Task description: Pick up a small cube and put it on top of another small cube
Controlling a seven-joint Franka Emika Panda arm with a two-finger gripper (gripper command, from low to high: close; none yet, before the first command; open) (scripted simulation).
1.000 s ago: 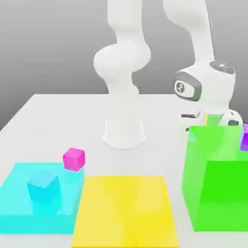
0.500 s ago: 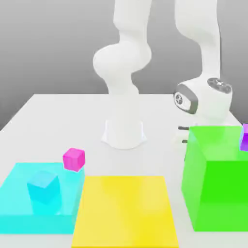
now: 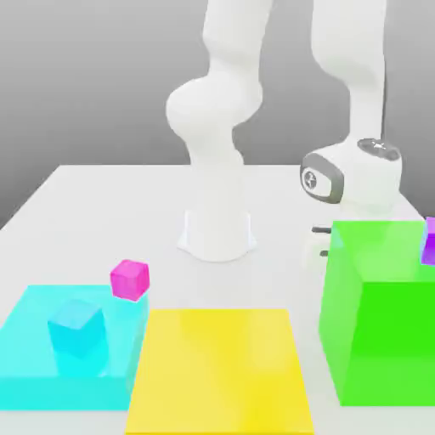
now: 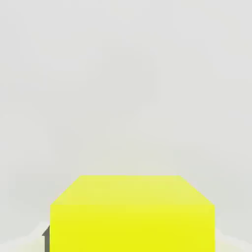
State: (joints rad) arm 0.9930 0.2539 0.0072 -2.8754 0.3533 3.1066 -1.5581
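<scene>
A white robot arm point(image 3: 353, 174) is seen bent low over the tabletop point(image 3: 102, 212), just behind a big green block point(image 3: 382, 323) on the exterior view's right. The lower end of the arm is hidden behind that block.

In the hand view, the tool point(image 4: 132, 242) is seen from very close. The yellow cube point(image 4: 132, 211) is held in the tool. A dark finger point(image 4: 46, 239) is seen pressed flat against one side of the cube. The other side of the cube is inside the picture, but the second finger cannot be made out there. The pale tabletop is seen beyond the cube.

The purple cube point(image 3: 428, 242) is found on top of the big green block, at the very edge of the exterior view's right. It is partly cut off by the picture.

A flat yellow block point(image 3: 219, 370) is laid on the tabletop, just beside the green block. A flat light blue block point(image 3: 34, 374) is laid on the exterior view's left, touching or almost touching the flat yellow block. A small light blue cube point(image 3: 76, 327) is set on top of it. A small pink cube point(image 3: 129, 279) is placed at the back corner of the light blue block. It cannot be told whether the pink cube sits on that block or just behind it.
</scene>
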